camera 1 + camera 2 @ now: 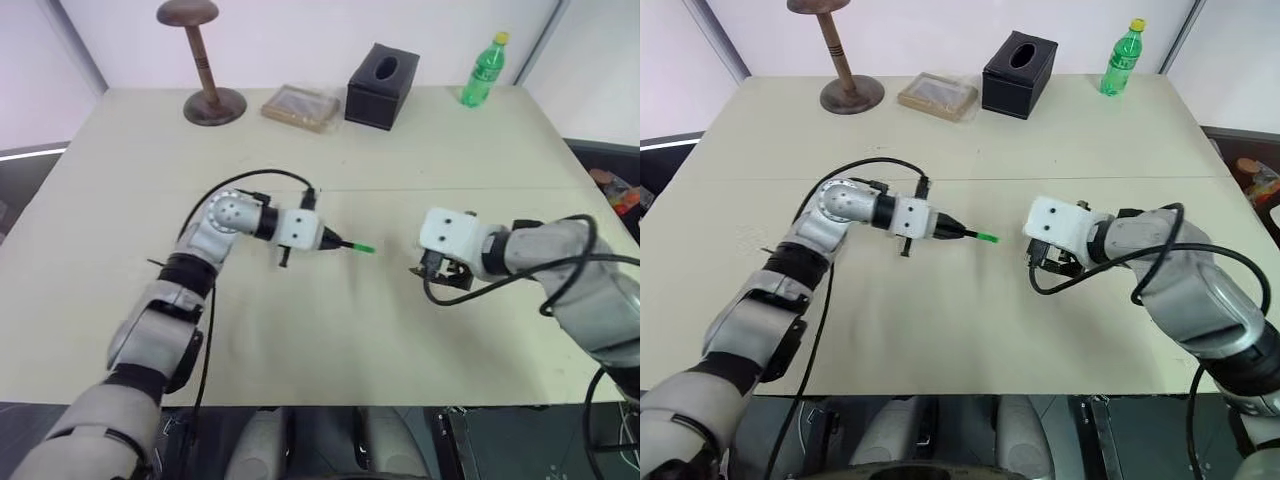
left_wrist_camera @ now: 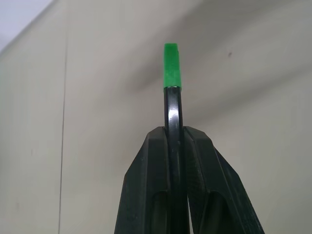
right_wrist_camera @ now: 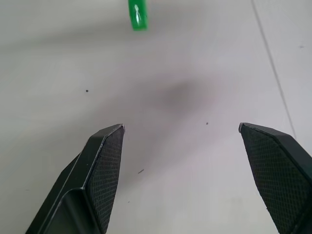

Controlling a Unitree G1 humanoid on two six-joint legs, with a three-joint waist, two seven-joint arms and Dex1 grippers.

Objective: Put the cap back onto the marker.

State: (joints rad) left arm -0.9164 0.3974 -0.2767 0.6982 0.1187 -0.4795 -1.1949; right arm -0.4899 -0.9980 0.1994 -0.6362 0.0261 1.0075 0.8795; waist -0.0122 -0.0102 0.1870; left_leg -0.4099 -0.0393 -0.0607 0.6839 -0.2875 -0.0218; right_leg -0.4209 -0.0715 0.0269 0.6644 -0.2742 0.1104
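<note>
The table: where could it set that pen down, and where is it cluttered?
Bare tabletop lies between the left pincer and right pincer, and along the near edge. The far edge is crowded: wooden stand, flat packet, tissue box, green bottle.

Even, bright, diffuse light falls from above on the pale counter (image 1: 330,300), so shadows are soft and faint: a blurred grey smudge lies on the bare surface between the fingers of the right end effector (image 3: 180,131) in its wrist view, and a broad dim band crosses the surface behind the cap (image 2: 171,66) in the left wrist view. The marker (image 2: 172,109) carries a thin white glare streak. The counter's edges bow slightly in the head views, and the cap is soft-edged in the right wrist view.
</note>
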